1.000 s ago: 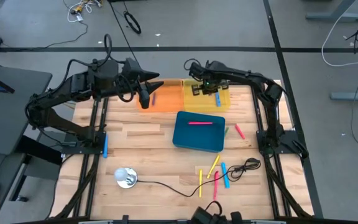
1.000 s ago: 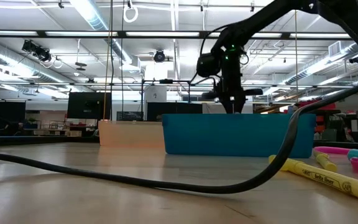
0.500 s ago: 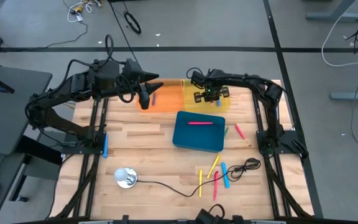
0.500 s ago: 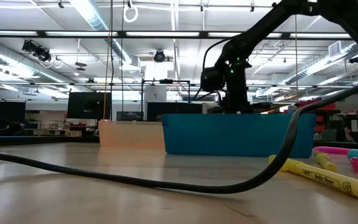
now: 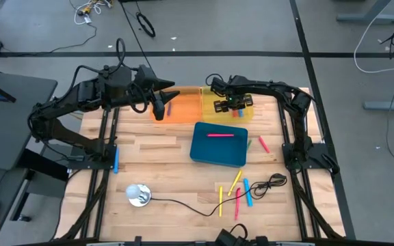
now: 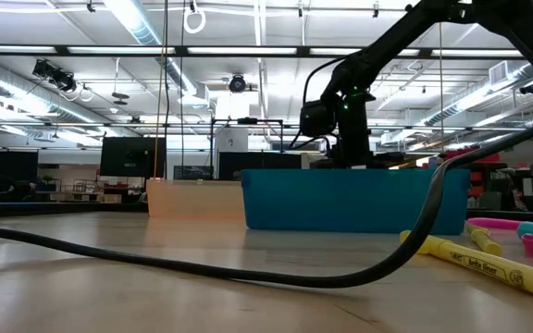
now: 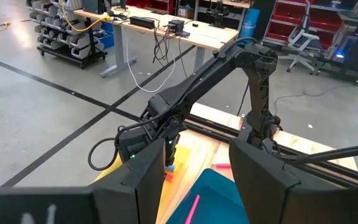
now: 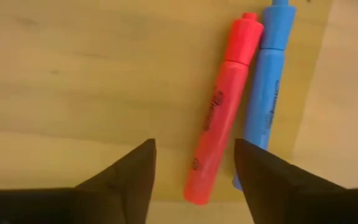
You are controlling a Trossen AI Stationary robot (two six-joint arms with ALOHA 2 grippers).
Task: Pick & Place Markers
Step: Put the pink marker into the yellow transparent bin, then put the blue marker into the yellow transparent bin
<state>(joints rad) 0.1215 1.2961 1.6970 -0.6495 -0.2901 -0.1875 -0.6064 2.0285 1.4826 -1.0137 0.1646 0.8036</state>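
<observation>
Right gripper: my fingers spread above yellow bin, holding nothing.
Red marker: lies touching blue marker.
Left gripper: fingers apart, empty.
Advice: rise straight, avoid nudging.

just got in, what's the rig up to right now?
Marker sorting. The right claw is down in the yellow bin, jaws open, with a red marker and a blue marker lying side by side on the bin floor just beyond its fingers. The left claw hangs over the orange bin. One pink marker is in the blue bin; more lie on the table.
</observation>
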